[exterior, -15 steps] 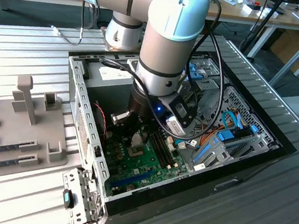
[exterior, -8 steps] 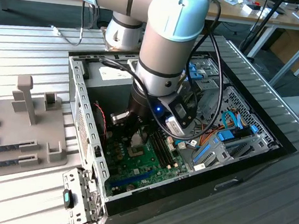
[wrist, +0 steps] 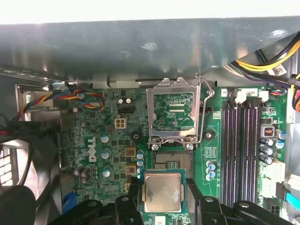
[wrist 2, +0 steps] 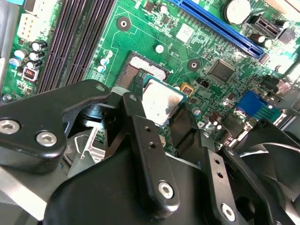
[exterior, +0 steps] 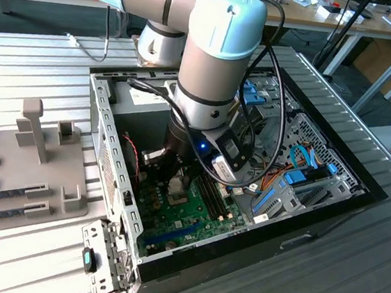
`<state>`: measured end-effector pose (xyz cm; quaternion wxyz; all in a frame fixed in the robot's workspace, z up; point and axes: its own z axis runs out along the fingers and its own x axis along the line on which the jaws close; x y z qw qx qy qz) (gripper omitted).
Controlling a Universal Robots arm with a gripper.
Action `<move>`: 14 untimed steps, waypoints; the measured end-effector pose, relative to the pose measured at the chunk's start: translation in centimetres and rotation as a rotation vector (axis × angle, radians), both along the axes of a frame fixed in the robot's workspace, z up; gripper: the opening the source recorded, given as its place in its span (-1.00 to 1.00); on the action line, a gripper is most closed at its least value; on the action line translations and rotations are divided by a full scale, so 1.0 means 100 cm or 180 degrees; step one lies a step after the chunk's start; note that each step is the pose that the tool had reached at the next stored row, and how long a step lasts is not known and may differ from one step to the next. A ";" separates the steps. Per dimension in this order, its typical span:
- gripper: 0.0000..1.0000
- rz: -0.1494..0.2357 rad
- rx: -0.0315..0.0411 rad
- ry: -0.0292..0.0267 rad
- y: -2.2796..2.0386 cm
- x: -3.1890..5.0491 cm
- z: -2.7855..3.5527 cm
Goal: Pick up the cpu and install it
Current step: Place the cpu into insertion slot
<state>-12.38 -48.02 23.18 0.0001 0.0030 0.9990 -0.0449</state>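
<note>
Low in the centre of the exterior view, inside the case, your pincer grips the cpu by opposite edges, flat, near the bare socket, whose frame stands open to take it.

The gripper holds the cpu flat, just beside the open socket; the hinged frame stands raised on the socket's opposite side.

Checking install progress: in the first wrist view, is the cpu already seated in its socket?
No, the pincer holds the cpu clear of the socket, whose contacts lie bare.
</note>
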 end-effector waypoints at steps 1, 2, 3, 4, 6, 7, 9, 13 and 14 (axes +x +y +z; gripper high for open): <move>-0.05 0.0000 0.0001 0.0000 0.0000 0.0000 -0.0010; -0.05 -0.0001 0.0002 0.0000 0.0000 0.0003 -0.0022; -0.05 0.0000 0.0002 0.0000 0.0000 0.0008 -0.0030; -0.05 0.0000 0.0002 0.0000 0.0000 0.0013 -0.0038; -0.05 0.0000 0.0002 0.0000 0.0000 0.0025 -0.0058; -0.05 0.0000 0.0002 0.0000 0.0000 0.0029 -0.0061; -0.05 0.0000 0.0002 0.0000 0.0000 0.0040 -0.0069; -0.05 0.0000 0.0002 0.0000 0.0000 0.0071 -0.0085; -0.05 0.0000 0.0002 0.0000 0.0000 0.0075 -0.0086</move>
